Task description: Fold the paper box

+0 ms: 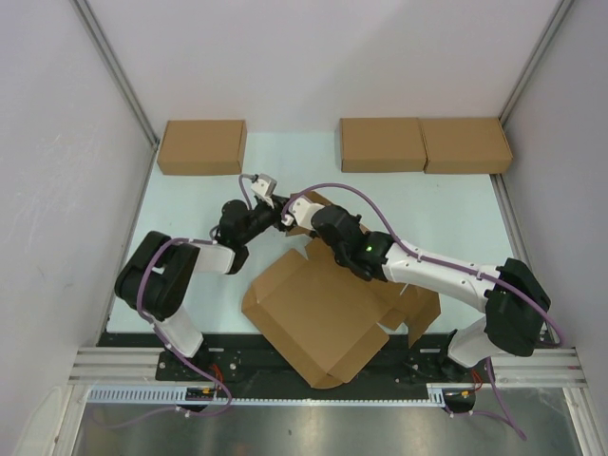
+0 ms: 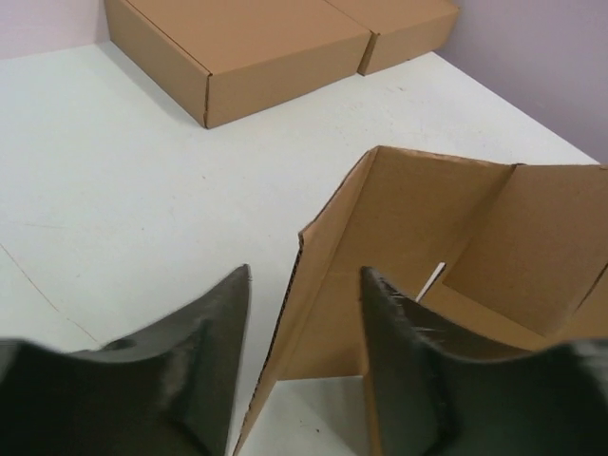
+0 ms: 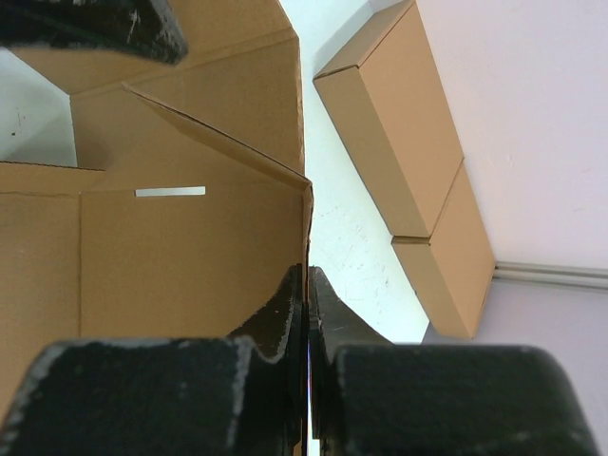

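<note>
The paper box (image 1: 313, 318) is a brown cardboard sheet, partly folded, lying in the middle of the table with its far flaps raised. My right gripper (image 1: 306, 220) is shut on the top edge of a raised wall; in the right wrist view the gripper (image 3: 307, 280) pinches the thin cardboard (image 3: 171, 247) edge-on. My left gripper (image 1: 285, 218) is open just left of it. In the left wrist view the gripper (image 2: 304, 285) straddles the edge of an upright flap (image 2: 427, 218) without closing on it. A narrow slit (image 3: 169, 191) shows in one panel.
Three compact brown boxes stand along the back: one at the left (image 1: 201, 146) and two side by side at the right (image 1: 382, 143), (image 1: 465, 144). Pale walls close in both sides. The two arms are close together over the far flaps.
</note>
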Motion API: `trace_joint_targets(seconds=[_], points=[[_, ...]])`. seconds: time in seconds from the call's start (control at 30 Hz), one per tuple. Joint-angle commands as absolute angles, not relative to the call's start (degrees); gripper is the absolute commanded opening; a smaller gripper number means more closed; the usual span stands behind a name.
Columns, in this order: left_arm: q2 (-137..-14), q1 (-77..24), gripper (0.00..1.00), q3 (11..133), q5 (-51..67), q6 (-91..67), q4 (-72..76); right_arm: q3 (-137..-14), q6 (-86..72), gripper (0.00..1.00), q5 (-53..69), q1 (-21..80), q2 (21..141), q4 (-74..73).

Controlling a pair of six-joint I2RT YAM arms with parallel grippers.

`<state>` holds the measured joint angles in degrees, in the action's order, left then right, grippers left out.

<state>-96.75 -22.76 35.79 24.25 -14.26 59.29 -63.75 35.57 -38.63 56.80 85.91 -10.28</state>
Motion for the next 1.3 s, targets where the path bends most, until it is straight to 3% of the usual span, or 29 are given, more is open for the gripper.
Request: trace_joint_targets(seconds=[0.0,0.17,0.3,0.33,0.73,1.27], points=[[-96.33,-22.76,0.44,36.92,22.50,-10.73,59.41,-64.07,34.81,0.00,-37.88,56.60,83.67,-10.72],[-95.71,-22.76,0.30,36.21,22.76,-10.55,59.41,-64.07,34.45,0.00,-37.27,56.08,83.67,-10.46],[-94.31,-22.94,0.06,35.86,23.29,-11.69,58.54,-64.07,34.19,0.00,-37.61,55.99,83.85,-10.11],[-93.70,-23.03,0.05,35.86,23.03,-11.78,57.06,-64.07,34.10,0.00,-37.79,55.99,84.02,-10.02],[-79.11,-29.62,0.03,34.63,9.07,-13.70,44.92,-64.07,33.84,0.00,-43.24,57.30,86.75,-9.67],[-73.66,-34.36,0.03,25.66,-4.91,-35.15,45.44,-65.13,33.22,0.00,-49.74,58.62,89.91,-9.58]])
